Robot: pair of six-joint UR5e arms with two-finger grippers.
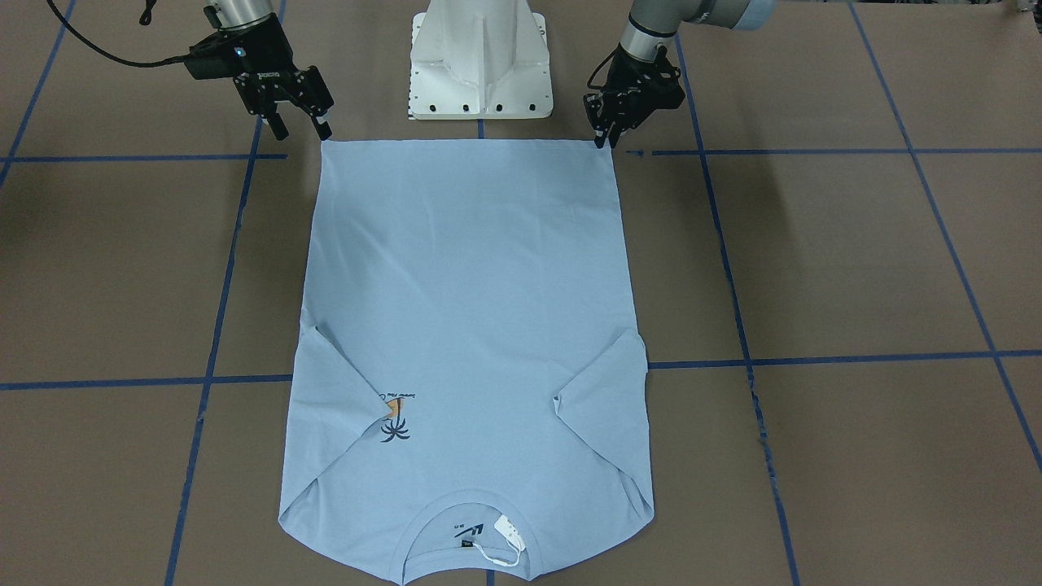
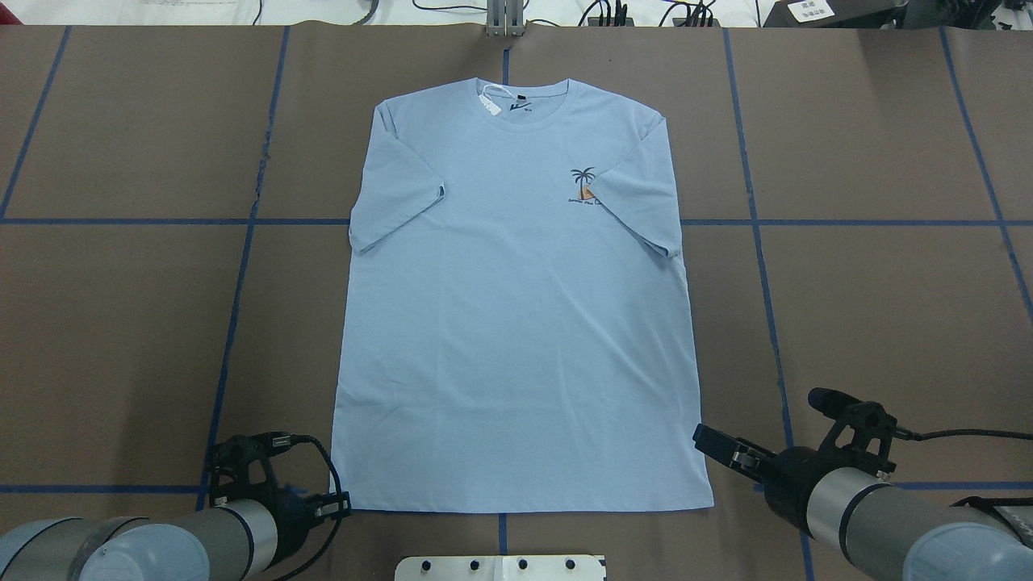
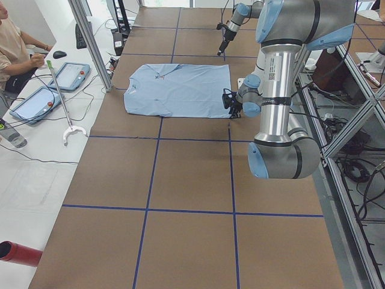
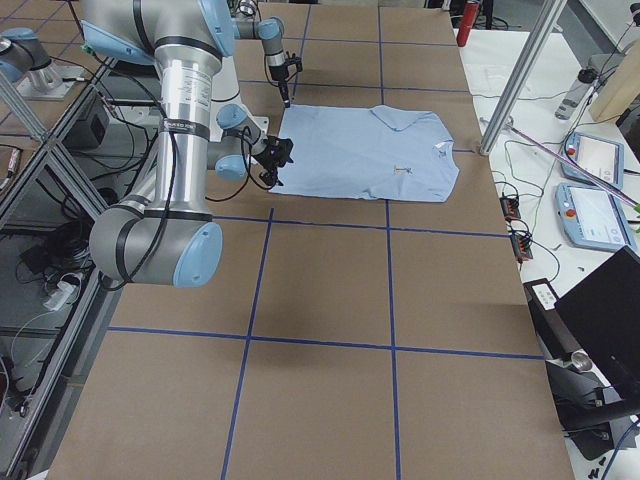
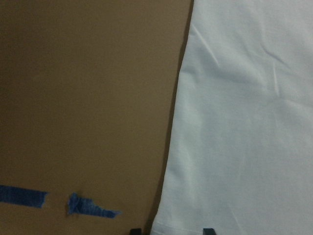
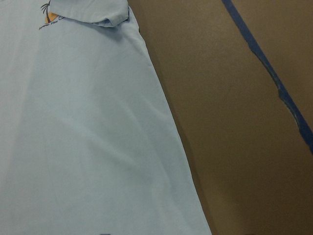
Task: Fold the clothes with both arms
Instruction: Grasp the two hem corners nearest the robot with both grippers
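T-shirt [image 2: 516, 323] flat on table [image 2: 888, 282], sleeves folded in, hem toward pedestal [image 1: 480, 57]. Left gripper [image 1: 604, 140] fingers slightly open, straddling hem corner, nothing pinched. Right gripper [image 1: 303, 129] spread, empty, just off opposite corner. I would seat both equally deep and pinch both layers.

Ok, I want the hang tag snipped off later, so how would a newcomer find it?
Find the light blue T-shirt flat on the brown table. Go to its neck opening, farthest from the white robot base. The hang tag is the small white card on a string there, beside the dark neck label.
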